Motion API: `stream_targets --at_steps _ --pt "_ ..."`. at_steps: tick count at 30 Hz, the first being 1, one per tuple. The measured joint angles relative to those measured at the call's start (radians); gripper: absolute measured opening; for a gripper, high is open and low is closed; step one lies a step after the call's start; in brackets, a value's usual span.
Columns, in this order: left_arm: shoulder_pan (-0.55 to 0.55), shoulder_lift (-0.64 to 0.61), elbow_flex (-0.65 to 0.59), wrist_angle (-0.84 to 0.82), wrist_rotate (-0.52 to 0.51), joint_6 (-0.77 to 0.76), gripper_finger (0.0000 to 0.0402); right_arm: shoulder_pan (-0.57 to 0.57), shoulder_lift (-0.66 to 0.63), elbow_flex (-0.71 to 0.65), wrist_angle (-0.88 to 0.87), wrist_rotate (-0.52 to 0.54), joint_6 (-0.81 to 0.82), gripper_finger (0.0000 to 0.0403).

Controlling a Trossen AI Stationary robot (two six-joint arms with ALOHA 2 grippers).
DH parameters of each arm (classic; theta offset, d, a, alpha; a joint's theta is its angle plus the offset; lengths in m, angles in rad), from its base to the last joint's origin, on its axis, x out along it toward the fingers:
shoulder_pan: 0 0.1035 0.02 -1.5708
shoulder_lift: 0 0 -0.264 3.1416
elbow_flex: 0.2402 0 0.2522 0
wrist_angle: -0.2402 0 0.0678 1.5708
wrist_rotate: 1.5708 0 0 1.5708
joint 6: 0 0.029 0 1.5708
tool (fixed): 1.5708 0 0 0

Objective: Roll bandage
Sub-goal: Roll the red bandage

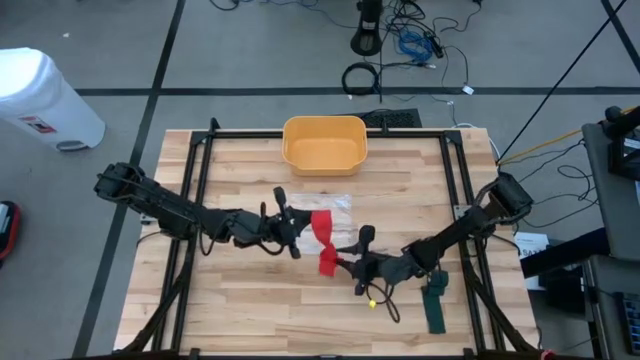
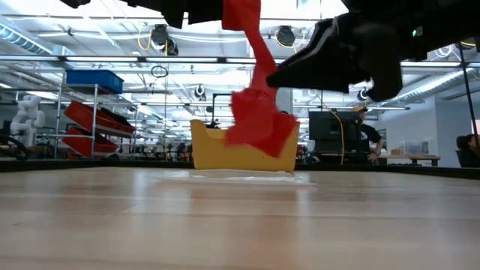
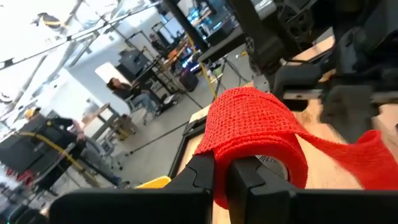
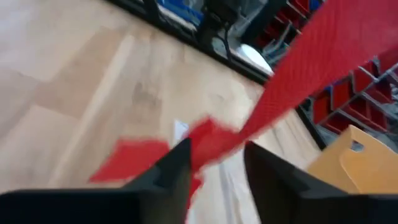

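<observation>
One red bandage (image 1: pixel 322 238) hangs above the table's middle, mid-wind: your left gripper (image 3: pixel 222 177) clamps its roll (image 3: pixel 255 140), while the right gripper (image 4: pixel 214 163), fingers parted, straddles the loose tail (image 4: pixel 323 62). Next, you likely need that tail re-pinched and kept taut. One yellow bin (image 1: pixel 324 144) waits behind.

red bandage (image 1: pixel 323 241) | partly unrolled | strip hanging above table
</observation>
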Motion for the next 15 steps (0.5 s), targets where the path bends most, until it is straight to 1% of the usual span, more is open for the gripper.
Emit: stream_targets --at_steps 3,6,10,13,15 --pt "0.001 0.000 0.000 0.014 0.037 0.040 0.0013 0.013 0.000 0.000 -0.012 0.030 -0.007 0.0188" --pt "0.001 0.000 0.000 0.015 0.053 0.083 0.0013 0.034 -0.009 0.001 -0.008 0.051 -0.017 0.0214" --pt "0.001 0.000 0.000 0.011 0.054 0.129 0.0013 0.056 -0.054 0.001 -0.003 0.049 -0.004 0.0216" --pt "-0.002 0.000 0.000 0.018 0.061 0.219 0.0013 0.061 -0.093 0.001 -0.024 0.070 0.002 0.0205" --pt "-0.008 0.000 0.000 0.035 0.091 0.277 0.0013 0.054 -0.113 0.001 -0.045 0.083 0.005 0.0197"
